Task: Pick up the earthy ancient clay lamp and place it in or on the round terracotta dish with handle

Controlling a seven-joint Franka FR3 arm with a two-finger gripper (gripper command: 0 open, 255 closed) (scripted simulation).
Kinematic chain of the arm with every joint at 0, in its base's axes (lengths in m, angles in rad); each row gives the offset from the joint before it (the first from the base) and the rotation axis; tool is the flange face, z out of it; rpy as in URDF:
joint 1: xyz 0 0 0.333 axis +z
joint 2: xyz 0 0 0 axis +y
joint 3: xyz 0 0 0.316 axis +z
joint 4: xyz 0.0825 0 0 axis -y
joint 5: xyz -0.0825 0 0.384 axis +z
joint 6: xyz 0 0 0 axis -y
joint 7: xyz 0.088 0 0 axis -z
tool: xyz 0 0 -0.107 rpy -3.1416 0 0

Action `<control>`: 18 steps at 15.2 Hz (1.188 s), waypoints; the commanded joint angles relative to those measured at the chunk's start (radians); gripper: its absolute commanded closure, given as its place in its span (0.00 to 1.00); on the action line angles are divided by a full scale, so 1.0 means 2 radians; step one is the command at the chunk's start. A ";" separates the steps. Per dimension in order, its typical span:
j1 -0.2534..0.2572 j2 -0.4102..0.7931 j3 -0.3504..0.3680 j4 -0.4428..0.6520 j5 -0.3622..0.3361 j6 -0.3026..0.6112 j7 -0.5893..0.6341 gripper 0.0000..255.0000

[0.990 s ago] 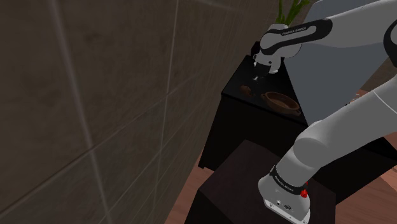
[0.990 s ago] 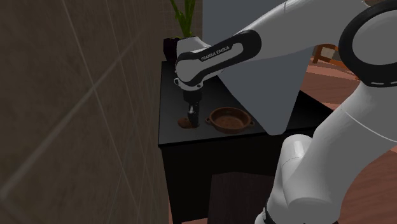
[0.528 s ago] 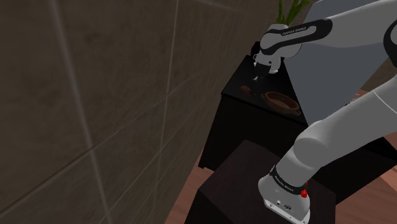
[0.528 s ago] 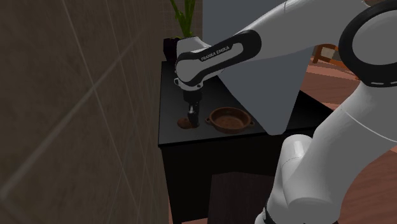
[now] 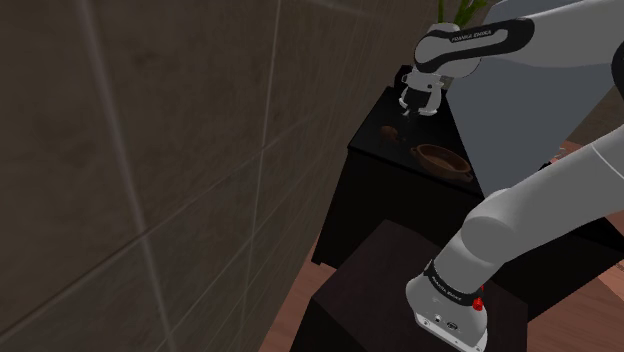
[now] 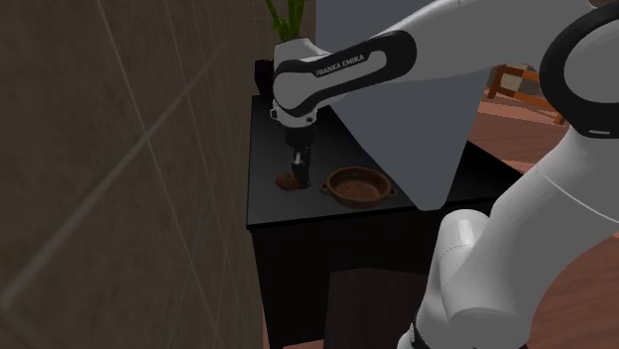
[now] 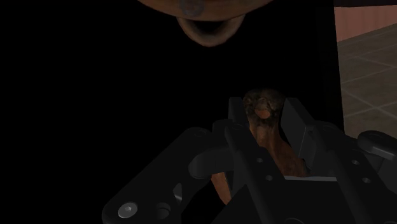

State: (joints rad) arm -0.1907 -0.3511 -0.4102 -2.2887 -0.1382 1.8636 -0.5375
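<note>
The brown clay lamp [image 7: 270,143] is clasped between my gripper's [image 7: 264,121] black fingers, its spout end poking out past the fingertips. In the second exterior view the lamp [image 6: 289,180] hangs just above the dark tabletop under the gripper [image 6: 300,167]. Right of it on the same top stands the round terracotta dish [image 6: 357,186], empty, with small handles. From the shoulder camera the gripper [image 5: 408,112] holds the lamp [image 5: 390,131] up and to the left of the dish [image 5: 441,158]. The dish's rim [image 7: 203,16] lies beyond the fingertips.
The dark cabinet-like table [image 6: 288,216] stands against a tiled wall [image 5: 150,150] that rises close on the lamp's side. A green plant [image 6: 286,30] grows at the table's back edge. My dark stand [image 5: 380,290] is below, and a wooden chair [image 6: 506,81] stands far off.
The gripper has risen a little from the tabletop, and the lamp has come up with it. The dish has not moved.
</note>
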 commanded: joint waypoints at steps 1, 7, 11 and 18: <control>0.000 -0.003 0.001 0.012 0.000 -0.015 -0.001 1.00; 0.001 -0.009 0.006 0.047 0.001 -0.056 0.000 1.00; 0.002 -0.010 0.008 0.073 0.002 -0.083 0.000 1.00; -0.013 -0.055 0.003 0.066 -0.016 -0.118 -0.015 1.00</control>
State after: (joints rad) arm -0.2077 -0.4332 -0.4017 -2.1397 -0.1593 1.6373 -0.5611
